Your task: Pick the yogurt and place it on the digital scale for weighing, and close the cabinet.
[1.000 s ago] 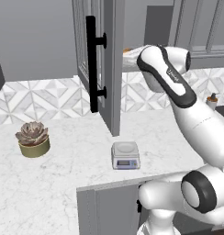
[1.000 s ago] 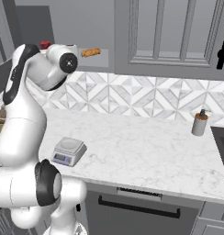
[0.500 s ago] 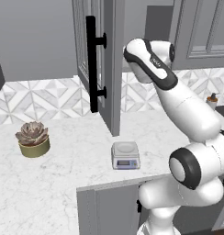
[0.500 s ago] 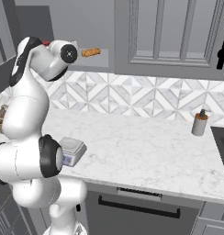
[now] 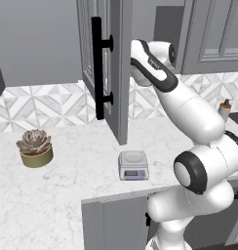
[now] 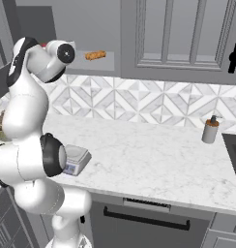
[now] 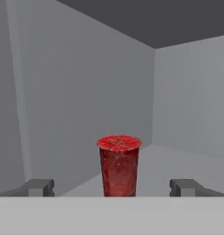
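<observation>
The yogurt (image 7: 119,166), a dark-red cup with a brighter red lid, stands upright on the grey shelf inside the cabinet. In the hand view my gripper (image 7: 114,188) is open, and its two fingertips (image 7: 38,187) sit wide apart on either side of the cup, a little short of it. The cabinet's glass-paned door (image 5: 118,73) stands swung open, with its long black bar handle (image 5: 96,73) facing me. My arm reaches in behind that door, which hides the hand there. The digital scale (image 5: 133,165) sits bare on the counter below, also seen as the scale (image 6: 75,160) beside my arm.
An orange-brown bread-like lump (image 6: 95,55) lies on the same cabinet shelf. A potted succulent (image 5: 35,148) stands at the left of the marble counter (image 6: 154,160). A small grey bottle with an orange-brown top (image 6: 210,130) stands at the right, near a dark sink edge.
The arm has swung left and up towards the open cabinet, and the hand has gone in behind the door. The gripper has stayed open. Scale and door have not moved.
</observation>
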